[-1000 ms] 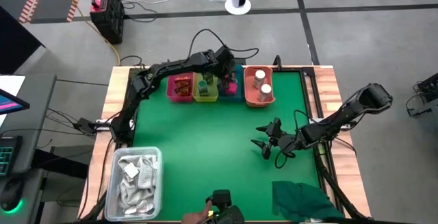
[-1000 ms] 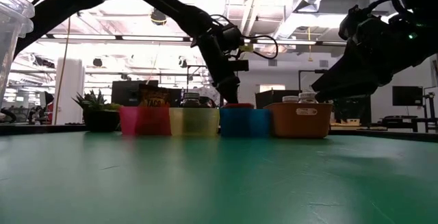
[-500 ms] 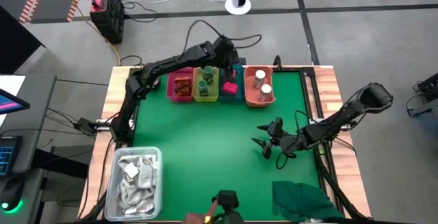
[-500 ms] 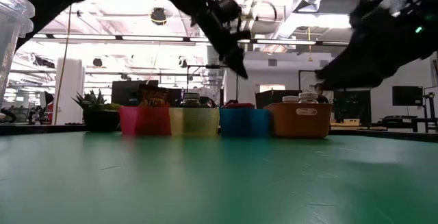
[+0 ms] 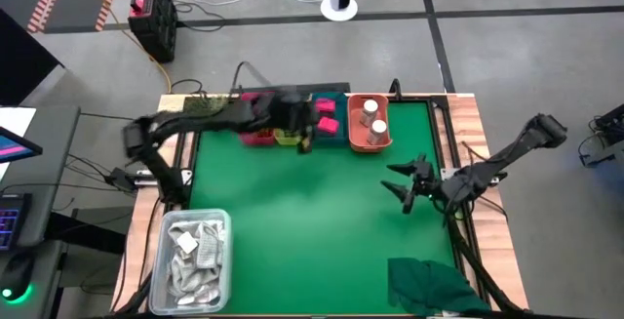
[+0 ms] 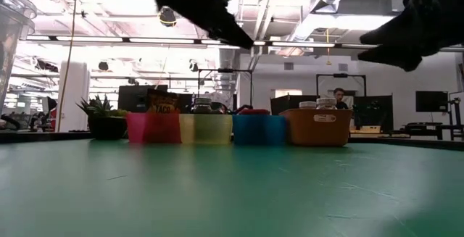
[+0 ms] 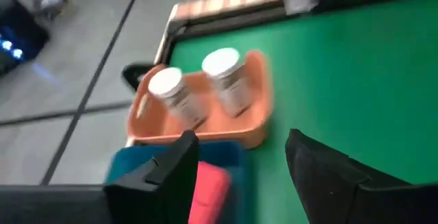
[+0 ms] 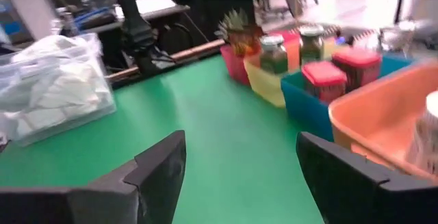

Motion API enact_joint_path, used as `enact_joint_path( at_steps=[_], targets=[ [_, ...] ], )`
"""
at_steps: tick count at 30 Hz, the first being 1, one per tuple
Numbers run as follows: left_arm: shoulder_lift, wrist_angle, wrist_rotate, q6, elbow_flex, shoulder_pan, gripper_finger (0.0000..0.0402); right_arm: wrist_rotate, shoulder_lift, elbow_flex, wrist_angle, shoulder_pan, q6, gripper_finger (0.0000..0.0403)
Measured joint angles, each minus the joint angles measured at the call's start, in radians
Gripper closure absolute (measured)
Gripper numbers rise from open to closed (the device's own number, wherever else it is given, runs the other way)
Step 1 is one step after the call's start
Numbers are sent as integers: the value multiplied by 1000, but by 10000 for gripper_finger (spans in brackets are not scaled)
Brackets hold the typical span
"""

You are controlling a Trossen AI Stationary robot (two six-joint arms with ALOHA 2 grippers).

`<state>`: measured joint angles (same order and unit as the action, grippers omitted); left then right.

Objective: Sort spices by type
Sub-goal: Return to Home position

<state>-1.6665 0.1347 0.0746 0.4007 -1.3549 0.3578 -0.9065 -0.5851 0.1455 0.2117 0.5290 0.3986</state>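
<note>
Left gripper (image 7: pixel 239 145): fingers wide apart, nothing between them. It hangs above the yellow bin and blue bin, clear of both.
- Two white-capped jars (image 7: pixel 231 80) lie in the orange bin, beyond the fingertips, side by side.
- Two pink cubes (image 8: pixel 324 75) sit in the blue bin, below the left fingers.

Left arm: stretched from the table's left side along the far edge. In the high view it covers part of the pink bin (image 8: pixel 233 63) and yellow bin (image 8: pixel 267 83). In the low view it is well above the bin row.

Right gripper (image 5: pixel 398 187): fingers spread wide, empty. It sits near the right edge of the table (image 5: pixel 292 221), raised, pointing toward the centre, well apart from the bins.

Other contents:
- Two green jars (image 8: pixel 273 51) upright in the yellow bin.
- Sachets (image 6: pixel 161 104) stick up from the pink bin.

Surroundings: clear tub (image 5: pixel 195 223) of white packets at near left; dark cloth (image 5: pixel 429 282) at near right. Open green mat lies between them and the bins.
</note>
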Motion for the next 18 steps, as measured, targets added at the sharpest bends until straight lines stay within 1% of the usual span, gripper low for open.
enact_joint_path(
  at_steps=[3, 6, 9, 11, 13, 18],
  targets=[
    [132, -143, -4, -49, 192, -48, 197, 59, 81, 0, -23, -66, -115, 102],
    [252, -218, -14, -89, 348, -95, 197, 135, 176, 0, -36, -159, -181, 102],
    [353, -267, -38, -101, 484, -135, 198, 206, 271, 0, -112, -254, -211, 102],
    [413, -299, -50, -103, 572, -149, 198, 233, 340, 0, -170, -311, -222, 102],
    [468, -365, -48, -122, 658, -159, 198, 257, 413, 0, -220, -358, -239, 102],
    [598, -531, -33, -239, 879, -189, 198, 270, 585, 0, -298, -431, -333, 102]
  ],
)
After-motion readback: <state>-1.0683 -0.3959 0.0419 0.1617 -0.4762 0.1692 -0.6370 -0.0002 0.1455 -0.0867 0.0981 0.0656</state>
